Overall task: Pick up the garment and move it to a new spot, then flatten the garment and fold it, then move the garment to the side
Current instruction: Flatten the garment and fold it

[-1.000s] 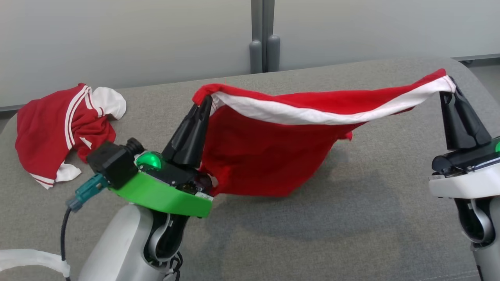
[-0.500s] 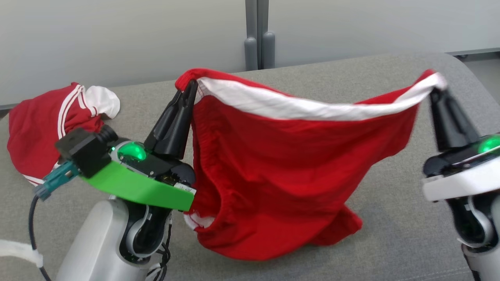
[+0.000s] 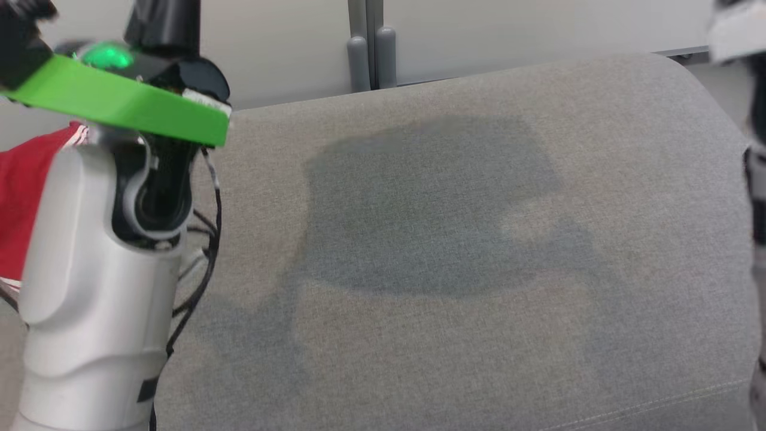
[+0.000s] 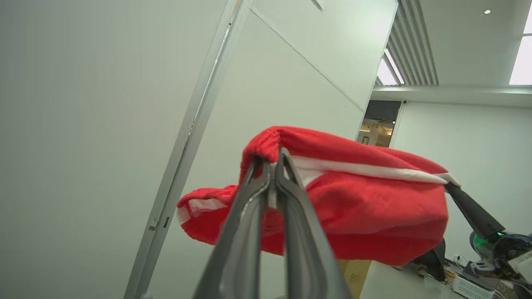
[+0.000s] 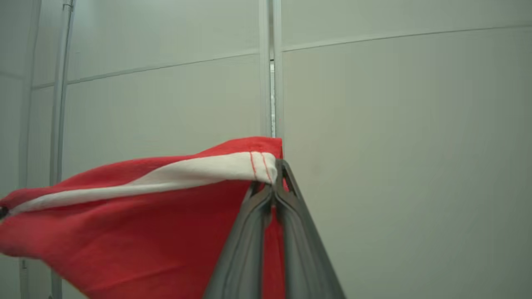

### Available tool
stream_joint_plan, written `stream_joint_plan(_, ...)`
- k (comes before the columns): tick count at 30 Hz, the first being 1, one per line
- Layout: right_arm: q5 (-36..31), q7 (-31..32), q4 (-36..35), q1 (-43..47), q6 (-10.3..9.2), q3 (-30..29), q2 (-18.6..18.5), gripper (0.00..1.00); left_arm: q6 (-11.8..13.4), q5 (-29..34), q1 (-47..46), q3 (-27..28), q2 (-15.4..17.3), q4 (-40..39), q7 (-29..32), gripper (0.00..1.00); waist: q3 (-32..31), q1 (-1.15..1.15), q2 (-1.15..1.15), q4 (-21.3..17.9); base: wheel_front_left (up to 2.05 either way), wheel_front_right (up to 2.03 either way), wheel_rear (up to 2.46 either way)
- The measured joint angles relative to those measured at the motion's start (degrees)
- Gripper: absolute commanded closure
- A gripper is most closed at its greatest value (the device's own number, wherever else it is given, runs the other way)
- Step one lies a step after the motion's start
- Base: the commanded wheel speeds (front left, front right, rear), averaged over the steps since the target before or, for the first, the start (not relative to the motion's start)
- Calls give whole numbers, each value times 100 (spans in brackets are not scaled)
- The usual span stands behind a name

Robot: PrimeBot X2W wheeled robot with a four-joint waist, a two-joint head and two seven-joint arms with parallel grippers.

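Note:
The garment (image 4: 365, 216) is red cloth with a white band along its top edge, and it hangs in the air stretched between both grippers. In the left wrist view my left gripper (image 4: 272, 166) is shut on one end of that edge. At the far end the tip of the right gripper (image 4: 451, 189) pinches the white band. In the right wrist view my right gripper (image 5: 276, 172) is shut on the stitched corner of the garment (image 5: 124, 232), which sags away to the left. In the head view both arms reach past the top edge, and the held garment is out of that view.
The grey padded surface (image 3: 479, 329) spreads below, with a broad shadow (image 3: 419, 203) at its middle. A second red and white garment (image 3: 24, 197) lies at its left end behind my left arm (image 3: 90, 269). A pale wall with a grey post (image 3: 368, 54) stands behind.
Both grippers have lifted the garment up off the surface and out of the top of the head view. The head view has also shifted.

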Motion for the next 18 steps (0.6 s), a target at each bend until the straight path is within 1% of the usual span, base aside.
stream_joint_plan(3, 165, 376, 613, 915, 48, 354, 1, 100, 0, -115, 705, -154, 70, 343, 152, 100, 24, 0, 0, -25, 0, 0, 0)
stream_joint_plan(6, 411, 658, 1210, 2124, 54, 594, 40, 100, 1, -307, 1626, -434, 27, 790, 278, 100, 94, 0, 0, -24, 0, 0, 0)
stream_joint_plan(8, 571, 699, 1532, 2838, 98, 704, 116, 100, 1, -303, 2176, -670, -26, 1102, 299, 100, 154, 0, 0, -11, 0, 0, 0)
stream_joint_plan(10, 675, 682, 1769, 3338, 98, 738, 255, 100, 0, -290, 2606, -891, -65, 1414, 298, 100, 209, 0, 0, 19, 0, 0, 0)
stream_joint_plan(12, 811, 542, 1918, 3578, 98, 720, 434, 100, -38, -236, 2911, -1051, -66, 1647, 282, 100, 258, 0, 0, 56, 0, 0, 0)
stream_joint_plan(14, 860, 386, 1969, 3630, 99, 742, 541, 100, -48, -215, 3051, -1096, -73, 1786, 171, 100, 302, 0, 0, 90, 0, 0, 0)
stream_joint_plan(18, 898, 56, 1949, 3627, 101, 775, 587, 100, -119, -229, 3047, -1053, -86, 1846, -47, 100, 320, 0, 0, 119, 0, 0, 0)
